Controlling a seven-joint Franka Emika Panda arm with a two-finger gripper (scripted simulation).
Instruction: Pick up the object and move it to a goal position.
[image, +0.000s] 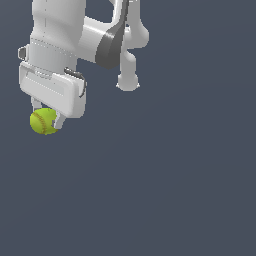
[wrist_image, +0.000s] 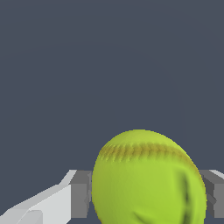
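Toward the exterior view's left, high in the frame, the gripper (image: 46, 121) holds the ball (image: 44, 121) below its white body. The wrist view shows the jaws clamped on it: a grey finger pad (wrist_image: 80, 194) presses against one side of the yellow-green ball (wrist_image: 146, 179) and a second grey pad against the other, with the reddish seam curving across the ball's upper face.

As for progress, the pick looks done. The ball sits between the jaws, and nothing is seen touching it from underneath in either view. Around it is only a flat, uniform dark grey; no tabletop edge, shadow or contact line can be made out, so how high the ball hangs cannot be told.

What is left, by my reckoning, is the carry to the goal position. No goal marker shows in either picture, so how near the ball is to it, and in which direction it lies, cannot be judged.
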